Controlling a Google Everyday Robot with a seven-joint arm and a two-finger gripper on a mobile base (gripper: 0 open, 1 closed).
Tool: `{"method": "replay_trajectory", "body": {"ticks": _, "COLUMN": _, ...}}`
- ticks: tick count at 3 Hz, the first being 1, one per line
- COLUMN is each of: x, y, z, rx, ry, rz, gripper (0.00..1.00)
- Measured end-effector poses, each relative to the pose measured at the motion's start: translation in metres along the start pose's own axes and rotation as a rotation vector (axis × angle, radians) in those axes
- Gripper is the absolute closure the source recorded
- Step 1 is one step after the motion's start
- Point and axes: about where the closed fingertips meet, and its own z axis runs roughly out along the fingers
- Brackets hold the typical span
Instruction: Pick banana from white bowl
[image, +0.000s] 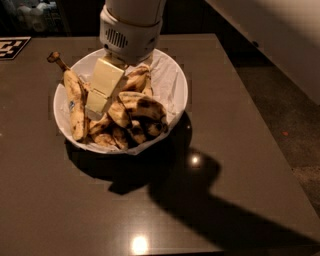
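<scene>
The white bowl (172, 75), lined with crumpled white paper, stands on the dark table and holds a heap of overripe bananas. The banana (142, 104), long, curved, yellow with brown blotches and a dark tip, lies across the top of the heap at centre right. My gripper (97, 106) reaches down into the left-centre of the bowl from above. Its cream-coloured end sits among the bananas just left of that banana. The white wrist housing (131, 35) hides the bowl's far rim.
A banana with a blue sticker and a long brown stem (75, 102) leans along the bowl's left wall. Short stubby bananas (107, 137) fill the bowl's front. A black-and-white marker tag (11, 47) lies at the table's far left. The table edge runs along the right, with floor beyond.
</scene>
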Motion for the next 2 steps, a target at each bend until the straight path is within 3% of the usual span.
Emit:
{"method": "replay_trajectory", "body": {"ticks": 1, "x": 0.0065, "y": -0.01, "z": -0.0067, "rx": 0.058, "ry": -0.007, "rz": 0.095, "gripper": 0.0}}
{"method": "replay_trajectory", "body": {"ticks": 2, "x": -0.0007, "y": -0.0099, "z": -0.0008, "rx": 0.048, "ry": -0.018, "rz": 0.105, "gripper": 0.0}}
